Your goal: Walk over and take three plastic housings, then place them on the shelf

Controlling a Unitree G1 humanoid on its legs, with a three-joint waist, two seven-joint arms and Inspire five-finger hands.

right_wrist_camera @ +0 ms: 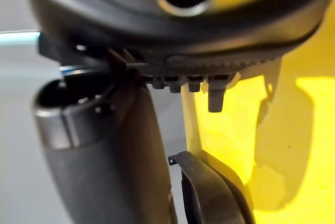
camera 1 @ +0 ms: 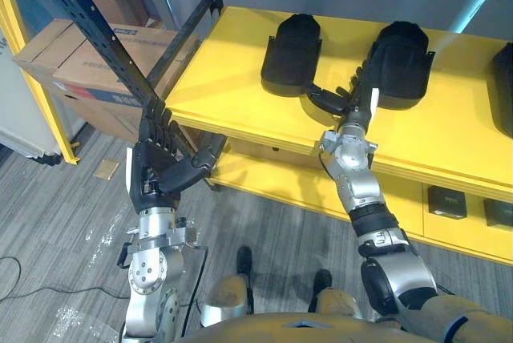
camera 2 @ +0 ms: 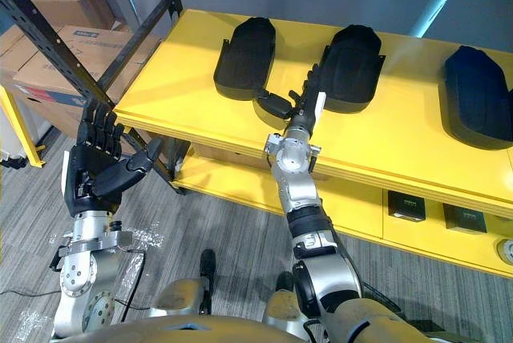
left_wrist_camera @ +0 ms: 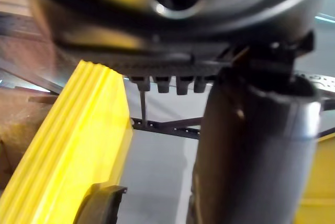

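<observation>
While the right hand (camera 2: 299,108) is stretched out over the yellow shelf (camera 2: 200,119), its fingers (camera 2: 311,80) are kept straight and close together and its thumb is splayed out to the side; nothing is gripped. The fingers are laid along the near left edge of the middle housing (camera 2: 353,58); whether that edge is touched or only neared cannot be told. The thumb is pointed towards the left housing (camera 2: 244,54), close to its near end. The hand is thus placed between these two housings, both of which are set flat on the shelf top. A third housing (camera 2: 477,94) is set on the same shelf, well apart to the right. In the right wrist view a housing's dark rim (right_wrist_camera: 209,192) is seen just past the thumb, against the yellow surface.

The left hand (camera 1: 156,165) is held level in front of the shelf's left corner, with fingers straight and thumb out, wide and empty. It is seen near the foot of a black rack upright (camera 1: 96,34), behind which cardboard boxes (camera 1: 80,66) are stacked. On a lower yellow level, small dark boxes (camera 2: 405,205) are seen. A grey floor (camera 1: 64,231) is seen below.
</observation>
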